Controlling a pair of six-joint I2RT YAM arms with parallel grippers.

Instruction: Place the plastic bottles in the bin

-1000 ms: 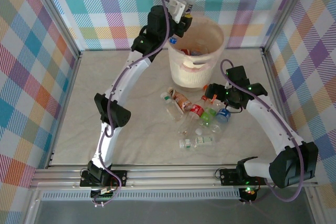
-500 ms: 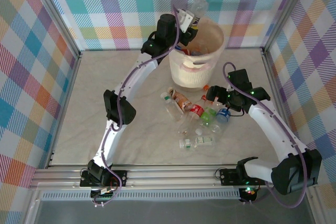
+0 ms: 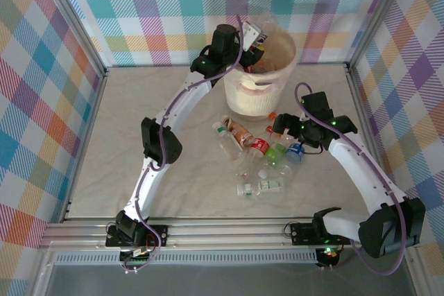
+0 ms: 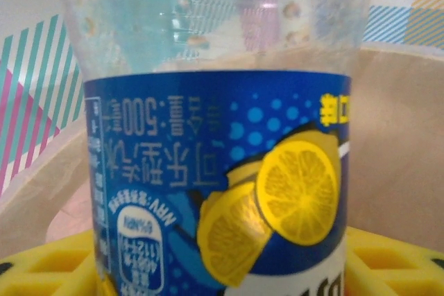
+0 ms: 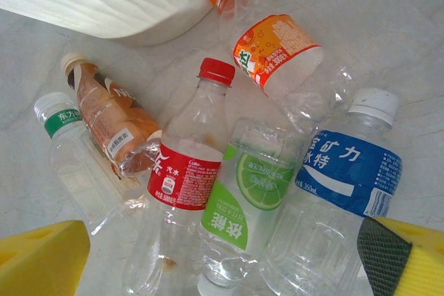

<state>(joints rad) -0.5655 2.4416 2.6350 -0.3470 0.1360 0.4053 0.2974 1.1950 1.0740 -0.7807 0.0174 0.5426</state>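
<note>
Over the ribbed cream plastic bin (image 3: 272,77), the left claw (image 3: 254,35) sets yellow pads (image 4: 48,268) either side of a clear blue-labelled bottle (image 4: 222,171), grip impossible to judge, while the right wrist view shows the right claw (image 5: 222,260) spread wide above crumpled clear bottles (image 5: 186,171) lying on the marbled worktop (image 5: 416,46) beside the bin.

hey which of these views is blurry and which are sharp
Left wrist view: slightly soft, the blue lemon-label bottle very close to the lens. Right wrist view: sharp, print on the red-label bottle readable. Top external view: evenly lit, no glare on the bin.
</note>
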